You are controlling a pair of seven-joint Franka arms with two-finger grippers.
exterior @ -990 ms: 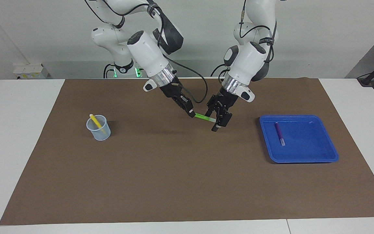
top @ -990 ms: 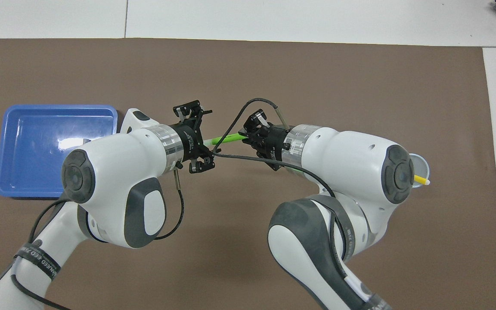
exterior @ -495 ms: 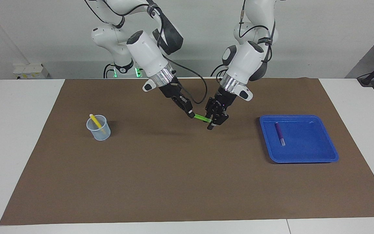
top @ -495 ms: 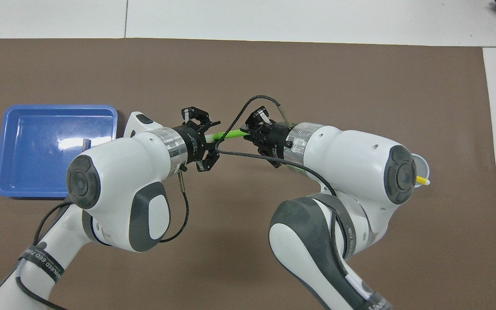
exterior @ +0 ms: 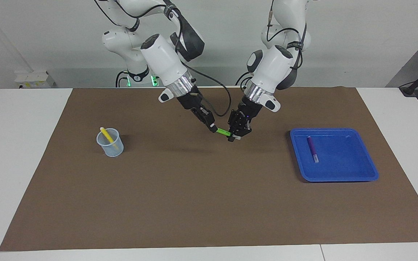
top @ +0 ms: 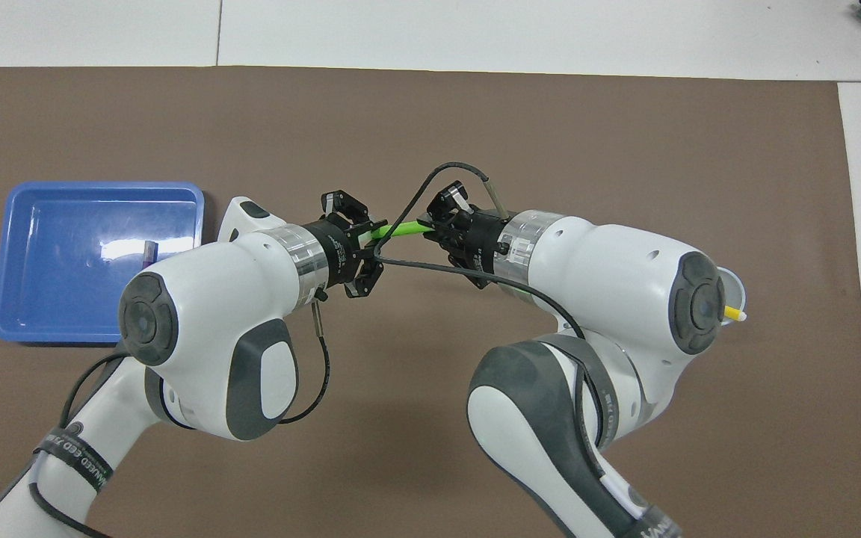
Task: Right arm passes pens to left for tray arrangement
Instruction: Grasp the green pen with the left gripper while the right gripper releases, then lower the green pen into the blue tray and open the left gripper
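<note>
Nearest our bases, over the middle of the brown mat (exterior: 194, 195), our two arms meet above the table (exterior: 20, 145). Our right tool (exterior: 210, 127) is clamped on one end of the green pen (exterior: 223, 132), which is held in the air and slopes slightly downward toward our left tool (exterior: 235, 136). That left tool sits around the pen's pale end, fingers closed in on it; whether they already press it firmly we cannot tell. From overhead the green pen (top: 399, 230) spans the short gap between the left tool (top: 359, 246) and the right tool (top: 442, 224). A little farther out, at the right arm's end of the table, the translucent cup (exterior: 110, 142) stands upright with the yellow pen (exterior: 106, 136) leaning inside it. Toward the left arm's end lies the blue tray (exterior: 357, 174), with the purple pen (exterior: 312, 148) lying flat in it near the edge closest to the middle of the table.
</note>
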